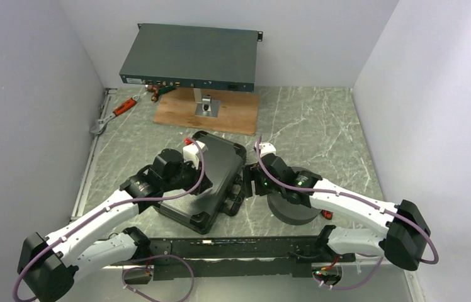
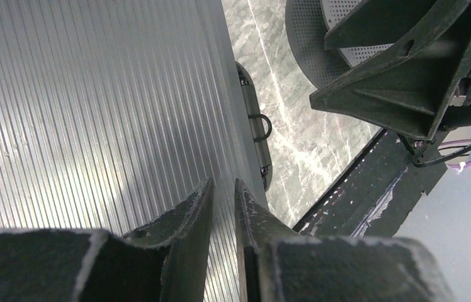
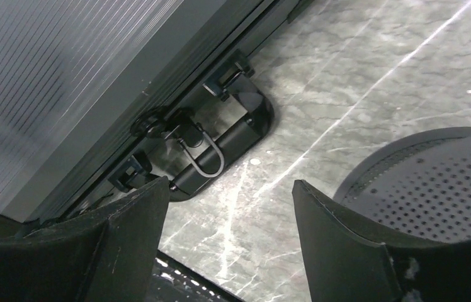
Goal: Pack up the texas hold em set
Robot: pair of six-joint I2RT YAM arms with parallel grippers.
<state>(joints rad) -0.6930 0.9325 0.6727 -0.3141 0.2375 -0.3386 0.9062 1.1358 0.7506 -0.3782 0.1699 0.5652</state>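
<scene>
Briefcase of the texas hold em set is being shown by the top camera lying mid-table with its lid down. No chips, card boxes or dice are being seen loose around it. The left gripper is being held over the lid. The right gripper is being held beside the handle edge, near the foam ring.

In the left wrist view, the fingers are being shown almost clenched, gripping nothing, above the ribbed lid.

In the right wrist view, the jaws are being shown spread wide, released, facing the handle.

Packing is being judged nearly finished. Whether the latches are fastened cannot be told, so fastening may be what is left.
</scene>
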